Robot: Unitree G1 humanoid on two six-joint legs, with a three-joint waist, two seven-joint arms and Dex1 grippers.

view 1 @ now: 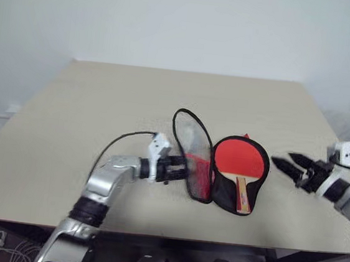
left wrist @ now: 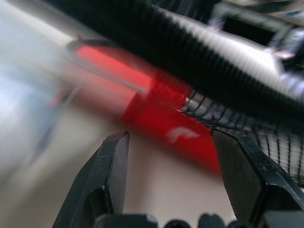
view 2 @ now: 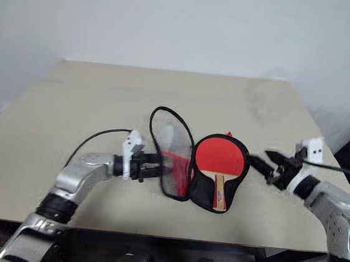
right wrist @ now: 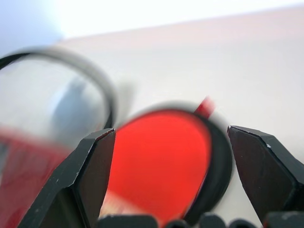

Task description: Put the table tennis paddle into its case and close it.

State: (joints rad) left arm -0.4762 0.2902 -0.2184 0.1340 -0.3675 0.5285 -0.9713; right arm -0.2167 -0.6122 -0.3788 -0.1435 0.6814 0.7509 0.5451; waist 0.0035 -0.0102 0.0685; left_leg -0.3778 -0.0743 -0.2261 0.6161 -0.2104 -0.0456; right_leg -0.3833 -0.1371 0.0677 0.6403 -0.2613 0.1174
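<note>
1. While the case (view 1: 217, 173) lies open on the worktop (view 1: 102, 104), the paddle (view 1: 241, 160) rests in its right half, handle toward the robot.
2. The mesh half (view 1: 191, 151) stands raised on edge.
3. The left pincer (view 1: 180, 167), partly open, seems to touch that half.
4. The right pincer (view 1: 284, 164), wide and empty, hovers just right of the case.

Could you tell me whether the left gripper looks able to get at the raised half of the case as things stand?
Probably yes: the open left gripper sits right at the case's upright mesh-lined flap, with nothing between them.
</note>
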